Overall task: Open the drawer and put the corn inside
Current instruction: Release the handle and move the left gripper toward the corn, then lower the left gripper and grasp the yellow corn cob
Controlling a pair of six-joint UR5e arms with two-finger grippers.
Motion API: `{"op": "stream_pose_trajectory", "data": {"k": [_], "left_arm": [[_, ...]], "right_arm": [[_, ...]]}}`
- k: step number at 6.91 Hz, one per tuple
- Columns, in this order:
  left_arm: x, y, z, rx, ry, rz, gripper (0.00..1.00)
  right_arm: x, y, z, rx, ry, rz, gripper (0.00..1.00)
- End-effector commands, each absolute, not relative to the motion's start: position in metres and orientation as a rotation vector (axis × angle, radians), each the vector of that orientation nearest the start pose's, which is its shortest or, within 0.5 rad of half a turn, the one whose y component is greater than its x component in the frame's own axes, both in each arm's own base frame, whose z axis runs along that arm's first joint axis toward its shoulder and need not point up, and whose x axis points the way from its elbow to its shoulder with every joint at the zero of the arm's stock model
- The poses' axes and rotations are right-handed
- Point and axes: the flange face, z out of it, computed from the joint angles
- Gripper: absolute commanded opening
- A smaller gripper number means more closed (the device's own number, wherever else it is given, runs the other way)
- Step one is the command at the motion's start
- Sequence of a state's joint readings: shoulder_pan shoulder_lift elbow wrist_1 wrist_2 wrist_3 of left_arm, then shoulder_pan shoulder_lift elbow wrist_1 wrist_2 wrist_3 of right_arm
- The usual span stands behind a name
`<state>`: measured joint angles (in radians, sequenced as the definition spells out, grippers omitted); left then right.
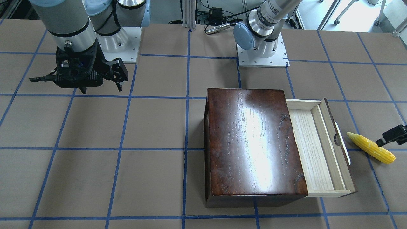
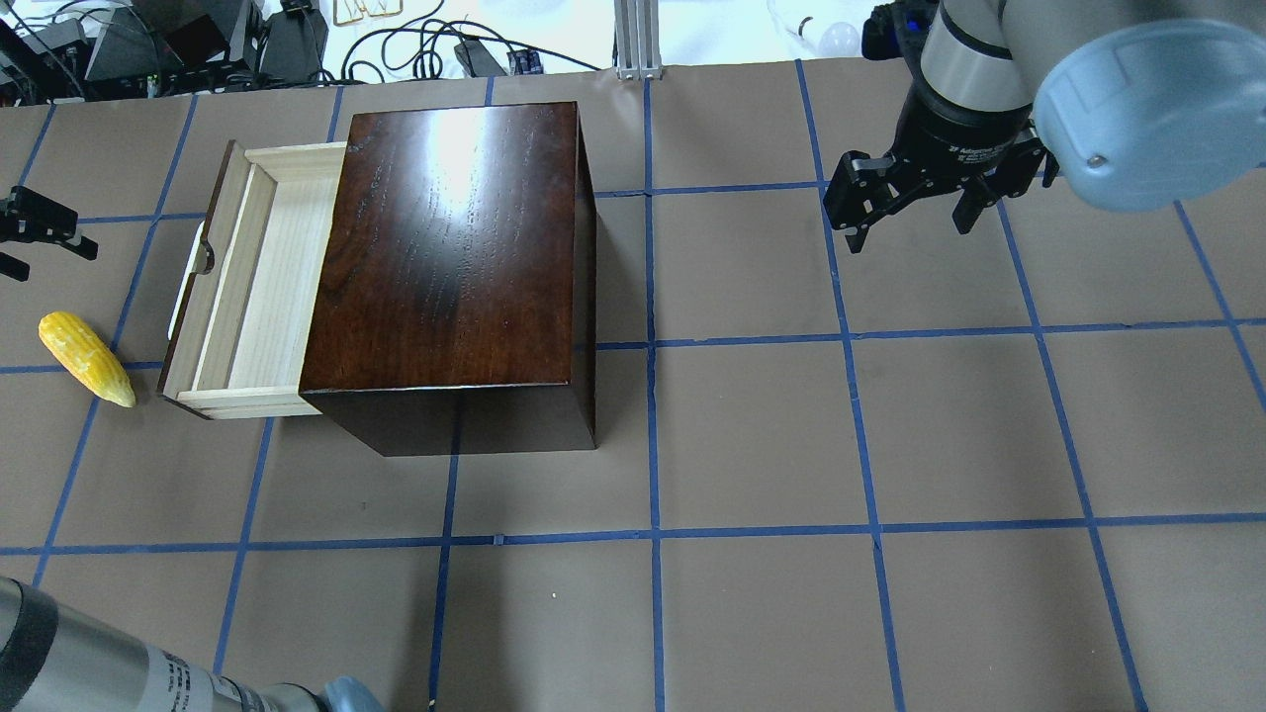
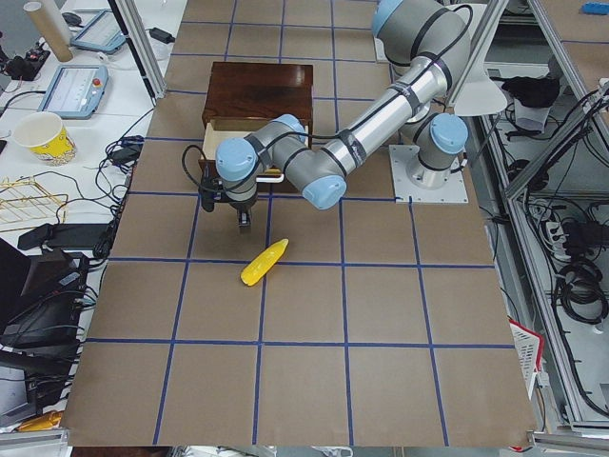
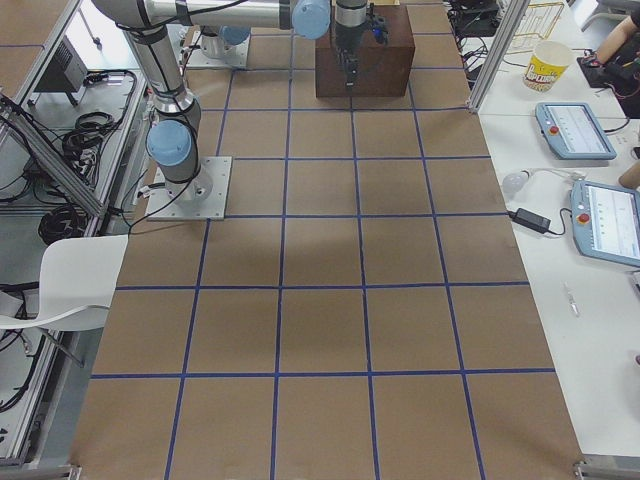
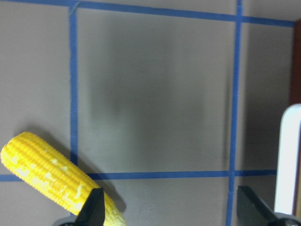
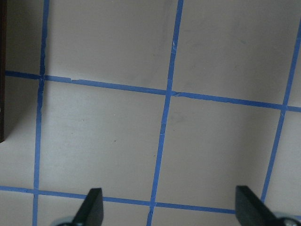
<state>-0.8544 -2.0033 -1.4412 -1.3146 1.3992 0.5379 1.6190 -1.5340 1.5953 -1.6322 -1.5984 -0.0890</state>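
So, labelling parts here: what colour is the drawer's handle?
White; the handle shows best in the exterior front-facing view.

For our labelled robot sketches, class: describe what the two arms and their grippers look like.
The left arm and right arm are silver-grey tubes with black bands and pale blue joint caps; the left carries a printed label. The left gripper and right gripper are black, with angular linkages and slim black fingers. White lettering rings the right wrist.
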Motion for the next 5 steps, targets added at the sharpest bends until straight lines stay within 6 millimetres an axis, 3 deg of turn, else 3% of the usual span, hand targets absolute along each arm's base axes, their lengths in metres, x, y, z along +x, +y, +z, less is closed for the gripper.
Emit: {"op": "stream_pose_trajectory", "data": {"k": [1, 3, 5], "left_arm": [[0.323, -0.591, 0.302, -0.524, 3.276, -0.065, 1.0], [0.33, -0.596, 0.27, -0.62, 3.269, -0.02, 1.0], [0.345, -0.587, 0.25, -0.719, 3.185, 0.082, 1.0]], "right_arm": [[0.155, -0.5, 0.464, -0.216, 3.162, 0.001, 1.0], [0.156, -0.499, 0.463, -0.221, 3.161, 0.003, 1.0], [0.156, -0.5, 0.464, -0.221, 3.161, 0.001, 1.0]]}}
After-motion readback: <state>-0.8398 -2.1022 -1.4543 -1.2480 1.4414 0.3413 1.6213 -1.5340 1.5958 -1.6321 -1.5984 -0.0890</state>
